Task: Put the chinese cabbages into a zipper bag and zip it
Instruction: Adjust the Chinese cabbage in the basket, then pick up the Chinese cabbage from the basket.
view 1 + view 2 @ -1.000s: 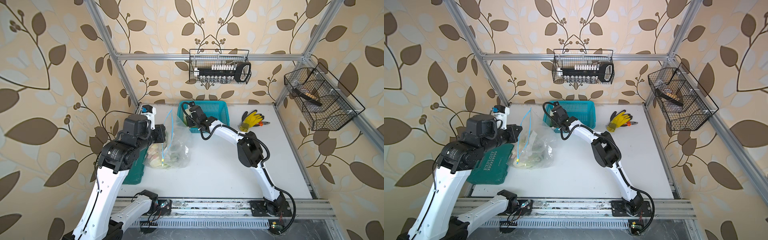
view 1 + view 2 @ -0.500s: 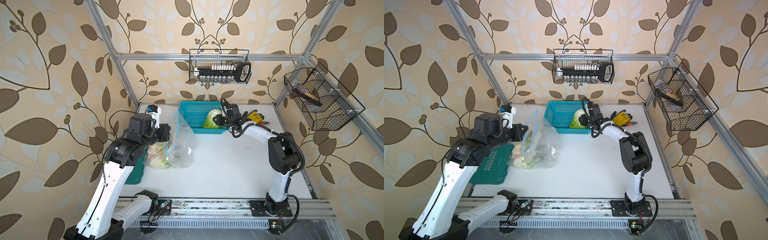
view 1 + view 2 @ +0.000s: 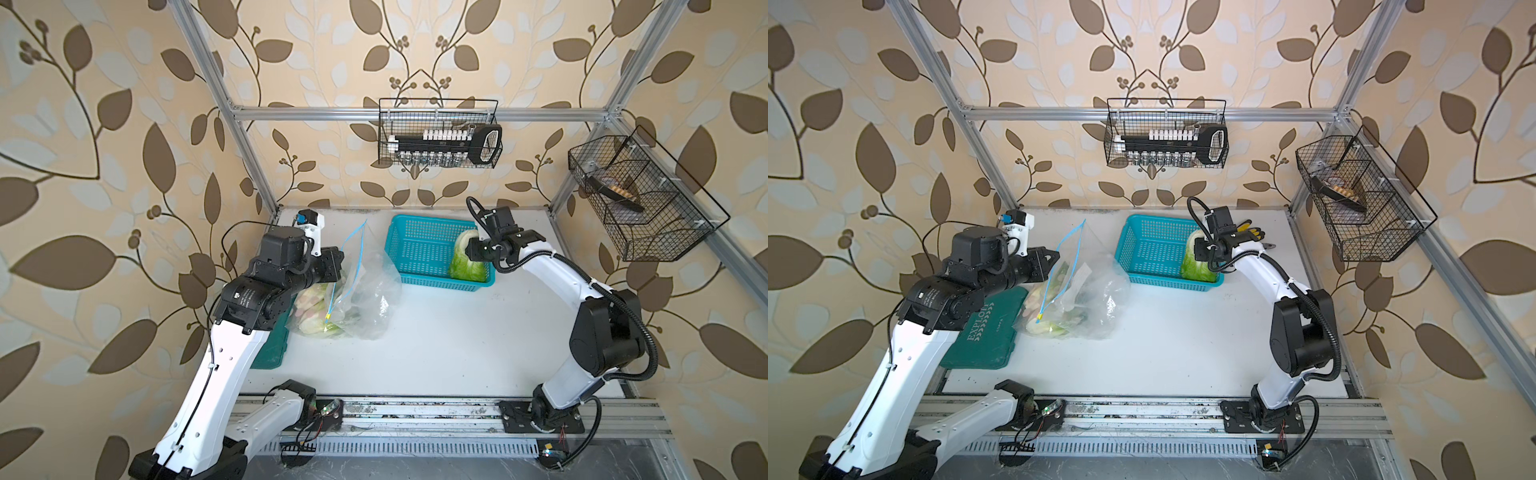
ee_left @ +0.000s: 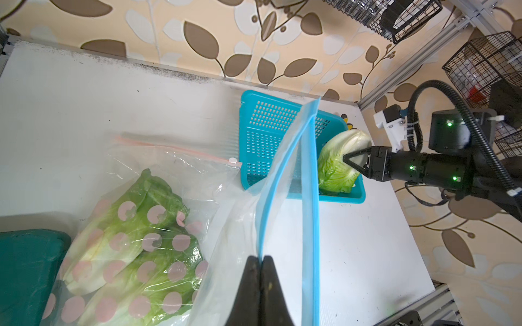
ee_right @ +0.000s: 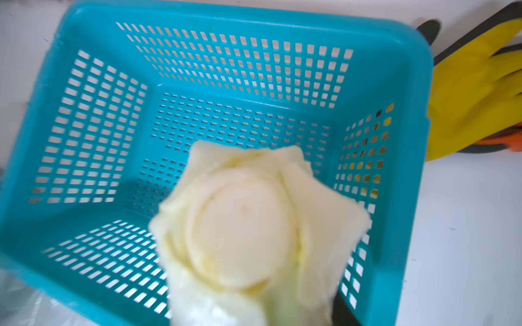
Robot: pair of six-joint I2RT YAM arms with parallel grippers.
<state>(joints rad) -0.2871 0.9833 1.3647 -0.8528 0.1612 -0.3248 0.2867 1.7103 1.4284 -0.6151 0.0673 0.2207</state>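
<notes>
Left claw (image 4: 261, 271): pressed together on the blue zip edge of the zipper bag (image 4: 309, 197); the bag mouth is held up and gaping. Bagged cabbages (image 4: 132, 242) lie just beside it, next to a green case (image 4: 25, 268).

Right claw (image 4: 350, 161): pinching the white stalk end of a cabbage (image 4: 336, 169). Leaf tips point down inside the basket (image 4: 271, 121), by the wall nearest this claw. Gloves (image 5: 474, 93) lie just past the rim. The open bag and most of the basket lie between the claws.

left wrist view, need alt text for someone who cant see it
The left gripper pinches the blue zipper strip of a clear bag and holds its mouth open. Beyond it, the right gripper grips the white stalk end of a cabbage in a teal basket; more cabbages show through pink-dotted plastic.
</notes>
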